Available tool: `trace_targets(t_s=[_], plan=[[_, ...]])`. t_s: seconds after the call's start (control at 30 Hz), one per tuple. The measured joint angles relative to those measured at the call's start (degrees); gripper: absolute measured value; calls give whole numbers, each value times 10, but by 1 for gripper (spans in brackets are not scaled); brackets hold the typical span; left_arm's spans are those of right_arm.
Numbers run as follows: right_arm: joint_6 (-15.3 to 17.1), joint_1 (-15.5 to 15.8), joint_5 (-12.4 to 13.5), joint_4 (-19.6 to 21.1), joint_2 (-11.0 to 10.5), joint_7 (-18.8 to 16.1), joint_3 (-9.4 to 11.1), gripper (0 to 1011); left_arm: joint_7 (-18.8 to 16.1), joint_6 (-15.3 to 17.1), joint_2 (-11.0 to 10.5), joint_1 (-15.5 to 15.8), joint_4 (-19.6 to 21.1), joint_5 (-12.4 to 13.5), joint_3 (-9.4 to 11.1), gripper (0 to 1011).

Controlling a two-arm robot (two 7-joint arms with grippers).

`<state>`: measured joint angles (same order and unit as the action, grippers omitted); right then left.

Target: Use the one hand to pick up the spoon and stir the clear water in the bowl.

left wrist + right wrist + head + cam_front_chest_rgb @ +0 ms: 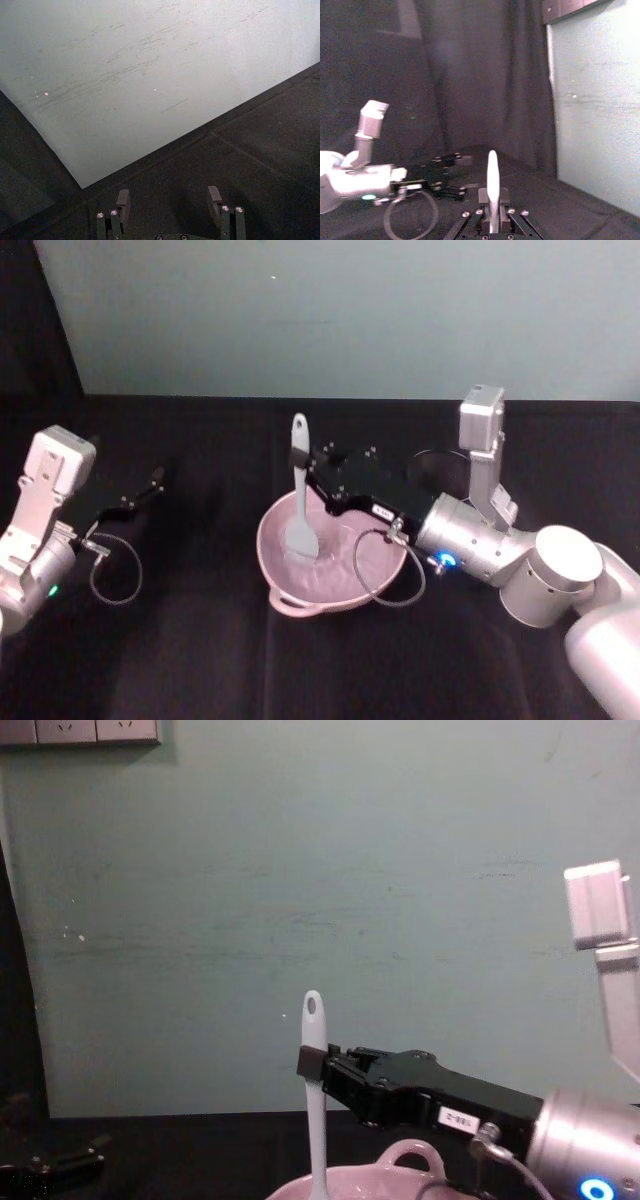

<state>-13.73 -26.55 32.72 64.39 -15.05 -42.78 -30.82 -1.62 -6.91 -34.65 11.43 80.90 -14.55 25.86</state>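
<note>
White spoon (300, 502) is picked up: our right claw (308, 468) is clamped on its handle, paddle head down inside the pink bowl (372, 570) on the black tabletop (200, 660). We judge stirring underway or just due. Our left claw (169, 194) sits parked aside, fingers apart

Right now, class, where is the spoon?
Head view, centre: the spoon stands upright, head down in the pink bowl, handle clamped by the right claw; the left claw sits idle at left.
</note>
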Motion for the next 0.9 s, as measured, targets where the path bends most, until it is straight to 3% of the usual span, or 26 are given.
trace_targets(t_s=[0.17, 0.37, 0.63, 0.9], plan=[[-41, -29, -36, -59, 25, 34, 5, 112, 0, 0, 0, 0, 0, 0, 0, 1011], [-54, -39, -54, -78, 26, 59, 22, 112, 0, 0, 0, 0, 0, 0, 0, 1011], [-27, 9, -51, 1, -18, 55, 45, 112, 0, 0, 0, 0, 0, 0, 0, 1011], [5, 64, -28, 84, -56, 27, 45, 112, 0, 0, 0, 0, 0, 0, 0, 1011]])
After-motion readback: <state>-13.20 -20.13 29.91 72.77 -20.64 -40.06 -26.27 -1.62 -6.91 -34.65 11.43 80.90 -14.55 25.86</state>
